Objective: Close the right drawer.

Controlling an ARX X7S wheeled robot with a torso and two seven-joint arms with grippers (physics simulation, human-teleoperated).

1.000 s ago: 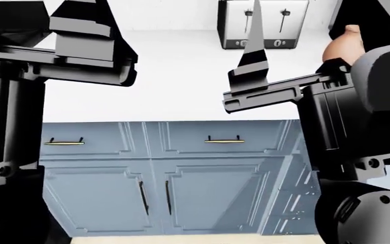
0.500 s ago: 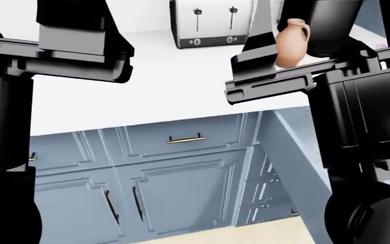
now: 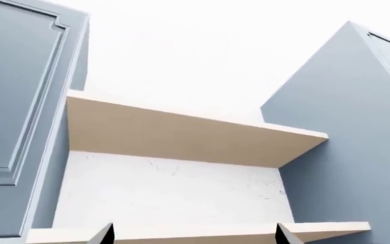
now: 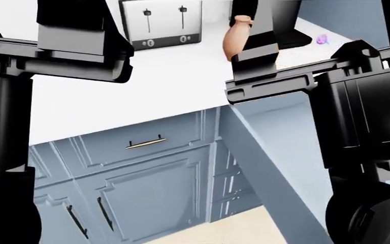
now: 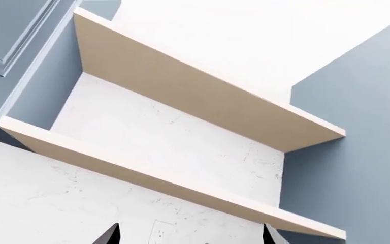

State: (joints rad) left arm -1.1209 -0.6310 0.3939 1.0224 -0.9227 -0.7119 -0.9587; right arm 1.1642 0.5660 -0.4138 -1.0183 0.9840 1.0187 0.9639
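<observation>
- The right drawer point(image 4: 280, 140) appears to be the plain blue-grey box jutting out from under the white counter point(image 4: 168, 86) at the centre right of the head view. Its panelled front and brass handle are hidden behind the right arm, so I cannot confirm this.
- A separate drawer front point(image 4: 144, 136) with a brass bar sits at the lower left of centre, flush with its neighbours.
- The left gripper point(image 3: 195, 236) shows two dark tips set wide apart with nothing between them. It faces the wall shelves point(image 3: 181, 134), well away from the drawer.
- The right gripper point(image 5: 191, 235) is likewise spread wide and empty, and it also faces the shelves.
- The drawer is likely a stiff, rigid box on runners, fairly heavy but easy to slide and not fragile.
- No grip seems needed: a flat, steady push on the front panel near the handle, kept central, should stop it skewing.
</observation>
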